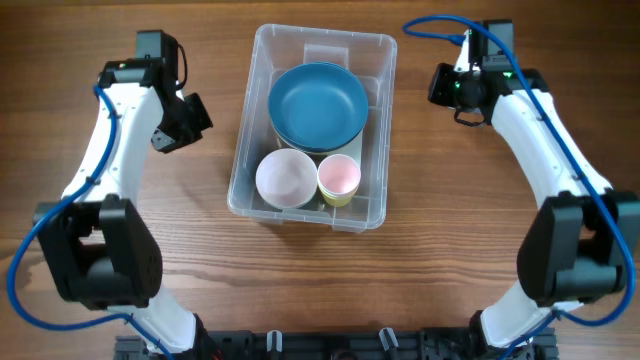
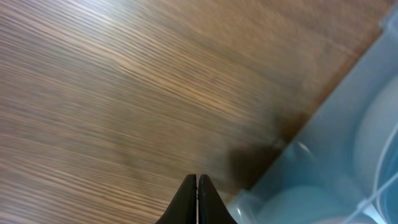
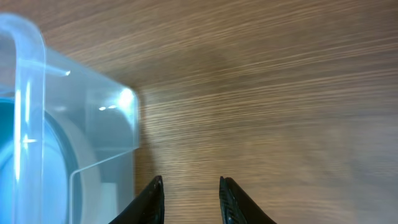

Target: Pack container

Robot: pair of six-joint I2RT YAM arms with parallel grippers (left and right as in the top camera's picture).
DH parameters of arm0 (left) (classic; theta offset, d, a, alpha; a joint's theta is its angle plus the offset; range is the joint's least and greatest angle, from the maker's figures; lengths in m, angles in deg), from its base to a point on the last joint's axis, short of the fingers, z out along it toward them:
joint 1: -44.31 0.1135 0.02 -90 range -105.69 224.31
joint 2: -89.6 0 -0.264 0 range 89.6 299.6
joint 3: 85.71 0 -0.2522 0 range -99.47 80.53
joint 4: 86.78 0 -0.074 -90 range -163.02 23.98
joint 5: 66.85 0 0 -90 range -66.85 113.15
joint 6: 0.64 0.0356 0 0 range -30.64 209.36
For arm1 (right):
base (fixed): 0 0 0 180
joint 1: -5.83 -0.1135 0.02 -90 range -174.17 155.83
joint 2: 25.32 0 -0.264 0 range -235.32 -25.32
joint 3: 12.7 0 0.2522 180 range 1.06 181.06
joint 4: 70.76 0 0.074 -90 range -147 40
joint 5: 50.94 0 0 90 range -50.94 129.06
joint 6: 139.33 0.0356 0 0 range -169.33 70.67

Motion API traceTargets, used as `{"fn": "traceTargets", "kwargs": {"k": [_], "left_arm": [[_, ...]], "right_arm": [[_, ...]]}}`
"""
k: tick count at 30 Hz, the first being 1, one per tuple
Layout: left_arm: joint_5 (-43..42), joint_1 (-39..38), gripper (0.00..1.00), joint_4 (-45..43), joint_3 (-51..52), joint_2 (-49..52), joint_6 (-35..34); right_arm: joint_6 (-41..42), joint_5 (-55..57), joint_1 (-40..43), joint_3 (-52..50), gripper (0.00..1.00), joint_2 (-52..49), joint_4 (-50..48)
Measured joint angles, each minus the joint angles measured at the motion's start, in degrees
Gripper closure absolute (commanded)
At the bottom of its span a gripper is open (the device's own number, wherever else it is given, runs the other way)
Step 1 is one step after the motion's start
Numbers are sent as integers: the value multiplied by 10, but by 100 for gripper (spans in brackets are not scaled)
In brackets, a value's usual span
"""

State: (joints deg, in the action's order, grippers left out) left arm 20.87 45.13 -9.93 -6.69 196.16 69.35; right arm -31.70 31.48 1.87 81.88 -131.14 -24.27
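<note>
The clear plastic container [image 1: 376, 130] stands at the middle of the table. Inside it lie a teal bowl [image 1: 318, 104], a white bowl [image 1: 286, 177] and a pink-lined yellow cup [image 1: 339, 179]. My left gripper [image 1: 196, 112] hangs left of the container, shut and empty; its wrist view shows the closed fingertips [image 2: 197, 180] over bare wood, with the container's corner [image 2: 336, 143] to the right. My right gripper [image 1: 438, 86] hangs right of the container's far corner, open and empty; its wrist view shows the jaws [image 3: 190, 183] apart over wood, beside the container wall [image 3: 93, 118].
The wooden table [image 1: 55, 313] surrounds the container. Blue cables run along both arms. A black rail [image 1: 320, 345] lines the table's front edge.
</note>
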Motion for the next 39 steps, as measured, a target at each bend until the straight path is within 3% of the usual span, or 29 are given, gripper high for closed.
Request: {"fn": "traceTargets", "kwargs": {"k": [1, 2, 3, 6, 16, 21, 24, 25, 26, 27, 31, 35, 39], "left_arm": [[-21, -6, 96, 10, 0, 4, 0], [-36, -16, 96, 24, 0, 4, 0], [-46, -30, 96, 43, 0, 4, 0], [-57, -77, 96, 53, 0, 4, 0], [-56, -133, 96, 87, 0, 4, 0], [-26, -118, 96, 61, 0, 4, 0], [28, -75, 96, 0, 1, 3, 0], [46, -64, 90, -22, 2, 0, 0], [75, -57, 49, -61, 3, -11, 0], [90, -57, 0, -76, 4, -22, 5], [138, -57, 0, -205, 2, -80, 18], [144, -57, 0, -150, 2, -85, 37], [92, -57, 0, -110, 2, -143, 50]], "right_arm": [[0, -19, -4, 0, 70, -9, -6], [0, -30, -10, 0, 80, -12, -7], [-2, -37, -20, 0, 82, -12, -12], [-9, -45, -42, 0, 82, -12, -12], [-45, -70, -65, 0, 82, -20, -34], [-49, -11, -65, 0, 71, -20, -12], [-59, 15, -42, 19, 32, -19, 8], [-67, 21, -30, 24, 1, -12, 7], [-76, 25, -21, 25, 0, -3, 4], [-80, 28, -16, 26, 1, 6, -2], [-106, 40, 4, 30, 0, 65, -17], [-108, 56, 9, 31, 0, 110, 37], [-72, 79, 9, 31, 0, 201, 88]]}}
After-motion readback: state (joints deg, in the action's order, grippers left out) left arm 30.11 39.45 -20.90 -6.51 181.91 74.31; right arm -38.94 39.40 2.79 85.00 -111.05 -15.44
